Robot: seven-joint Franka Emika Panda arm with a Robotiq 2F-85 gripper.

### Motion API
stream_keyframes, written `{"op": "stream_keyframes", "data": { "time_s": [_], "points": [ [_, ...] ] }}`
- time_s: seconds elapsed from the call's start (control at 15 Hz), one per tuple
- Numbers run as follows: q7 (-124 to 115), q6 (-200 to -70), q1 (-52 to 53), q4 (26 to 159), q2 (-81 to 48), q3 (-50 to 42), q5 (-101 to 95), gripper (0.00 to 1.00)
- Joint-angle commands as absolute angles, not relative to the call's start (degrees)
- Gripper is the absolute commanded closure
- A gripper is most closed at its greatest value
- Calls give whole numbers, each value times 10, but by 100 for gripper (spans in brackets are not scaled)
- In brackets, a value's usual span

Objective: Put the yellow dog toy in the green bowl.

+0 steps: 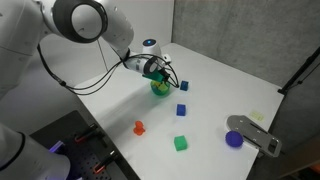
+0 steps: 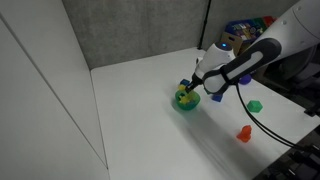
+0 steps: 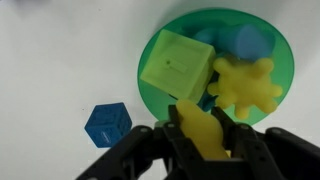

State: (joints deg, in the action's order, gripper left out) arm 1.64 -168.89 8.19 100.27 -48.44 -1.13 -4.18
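One step is left: my gripper (image 3: 207, 140), clenched on the yellow dog toy (image 3: 203, 120), hangs just above the green bowl (image 3: 148, 75) at its rim, so release into it is outstanding.

Pale yellow dog toy (image 3: 205, 128), bright green bowl (image 3: 283, 75), blue cube (image 3: 107, 122), red figure (image 1: 140, 127) (all against a plain white table (image 1: 110, 110)).

You have one round bright-green bowl (image 1: 161, 91), one round purple ball (image 1: 234, 139), one red toy figure (image 1: 139, 127), one dark-green cube (image 1: 180, 143) at the near side, one pale-green cube (image 3: 175, 68) inside the bowl, and two small blue cubes: a far cube (image 1: 183, 85) and a nearer cube (image 1: 181, 110).
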Motion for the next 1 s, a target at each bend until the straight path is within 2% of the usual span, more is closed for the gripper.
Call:
{"op": "stream_keyframes", "data": {
  "time_s": [0.0, 0.13, 0.47, 0.93],
  "points": [
    [14, -1679, 85, 984, -500, -17, -51, 37],
    [13, -1679, 87, 985, -498, -20, -52, 37],
    [16, -1680, 83, 999, -486, -18, -51, 1],
    [12, -1672, 85, 1043, -433, -18, -50, 0]
  ]
}}
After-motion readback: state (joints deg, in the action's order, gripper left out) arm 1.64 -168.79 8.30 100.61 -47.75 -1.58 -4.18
